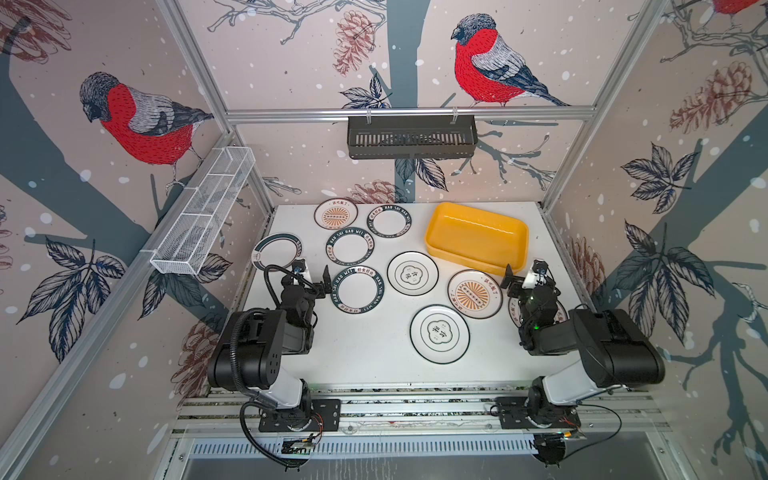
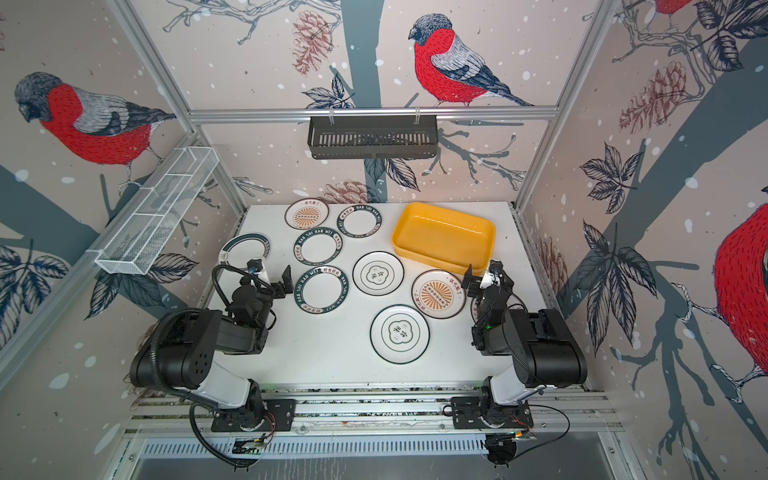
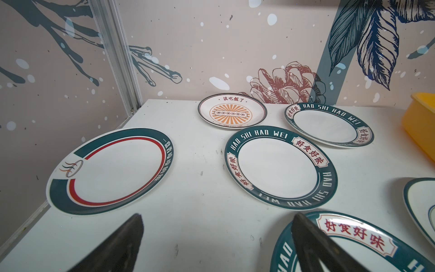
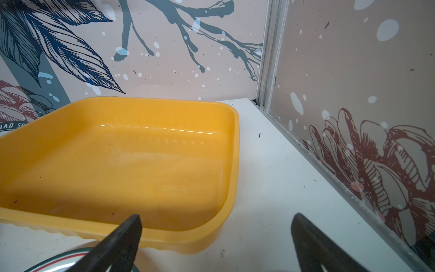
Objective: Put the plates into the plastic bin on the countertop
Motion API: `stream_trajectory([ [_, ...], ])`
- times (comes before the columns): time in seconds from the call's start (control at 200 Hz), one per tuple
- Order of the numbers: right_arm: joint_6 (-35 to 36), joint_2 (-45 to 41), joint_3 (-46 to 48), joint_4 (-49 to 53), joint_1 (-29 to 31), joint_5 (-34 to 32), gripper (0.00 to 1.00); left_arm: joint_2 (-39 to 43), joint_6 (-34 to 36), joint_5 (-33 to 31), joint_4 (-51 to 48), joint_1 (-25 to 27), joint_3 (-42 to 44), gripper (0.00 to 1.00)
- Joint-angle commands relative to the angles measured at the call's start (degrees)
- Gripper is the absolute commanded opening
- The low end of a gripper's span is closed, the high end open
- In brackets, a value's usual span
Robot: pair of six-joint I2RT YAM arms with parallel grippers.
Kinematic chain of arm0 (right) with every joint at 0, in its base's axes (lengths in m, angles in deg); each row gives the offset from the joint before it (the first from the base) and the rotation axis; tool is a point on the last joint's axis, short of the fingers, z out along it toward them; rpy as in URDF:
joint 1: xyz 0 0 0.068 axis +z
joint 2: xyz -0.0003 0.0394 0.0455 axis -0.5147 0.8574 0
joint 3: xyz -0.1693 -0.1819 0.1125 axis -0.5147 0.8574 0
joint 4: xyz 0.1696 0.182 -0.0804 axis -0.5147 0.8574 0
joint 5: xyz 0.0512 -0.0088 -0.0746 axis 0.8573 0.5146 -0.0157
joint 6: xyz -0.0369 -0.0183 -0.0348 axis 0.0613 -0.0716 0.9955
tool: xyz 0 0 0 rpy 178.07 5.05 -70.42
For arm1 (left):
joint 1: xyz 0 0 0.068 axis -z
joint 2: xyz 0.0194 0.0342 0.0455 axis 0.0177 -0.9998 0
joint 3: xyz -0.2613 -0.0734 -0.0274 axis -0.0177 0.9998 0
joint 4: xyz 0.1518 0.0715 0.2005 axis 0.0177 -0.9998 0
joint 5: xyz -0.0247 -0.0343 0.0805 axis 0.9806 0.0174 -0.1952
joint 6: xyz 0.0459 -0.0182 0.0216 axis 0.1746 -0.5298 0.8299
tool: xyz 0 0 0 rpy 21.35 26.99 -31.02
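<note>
In both top views the plates (image 1: 412, 273) lie flat across the surface (image 1: 353, 353), between the left tool (image 1: 314, 279) and the right tool (image 1: 524, 276)

Left wrist: left tool (image 3: 216, 221) spread, a lettered plate (image 3: 281, 173) just ahead

Right wrist: right tool (image 4: 216, 219) spread, plastic bin (image 4: 164, 113) just ahead

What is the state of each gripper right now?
Left gripper: open, holding nothing.
Right gripper: open, holding nothing.
</note>
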Motion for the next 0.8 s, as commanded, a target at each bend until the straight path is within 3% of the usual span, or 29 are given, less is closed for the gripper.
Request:
stream_trajectory([
  [0.0,0.36,-0.12,-0.14,-1.96,0.04,-0.38,1.00,0.18,0.80,0.60,1.73,-0.06,0.09,0.98],
  [0.31,0.61,-1.12,-0.23,-1.05,0.29,-0.66,1.00,0.58,0.92,1.14,2.15,-0.06,0.36,0.98],
  [0.51,3.40,-12.79,-4.15,15.40,4.18,-3.16,1.00,14.14,0.39,0.05,-8.71,-0.04,0.40,0.98],
  [0.65,-2.72,-24.62,-8.37,31.83,5.64,-1.31,1.00,26.67,-8.66,3.16,-27.05,0.11,-4.68,0.98],
  [0.796,-14.01,-33.21,-14.58,49.62,7.54,5.53,1.00,35.44,-24.64,10.29,-38.63,1.29,-9.00,0.98],
])
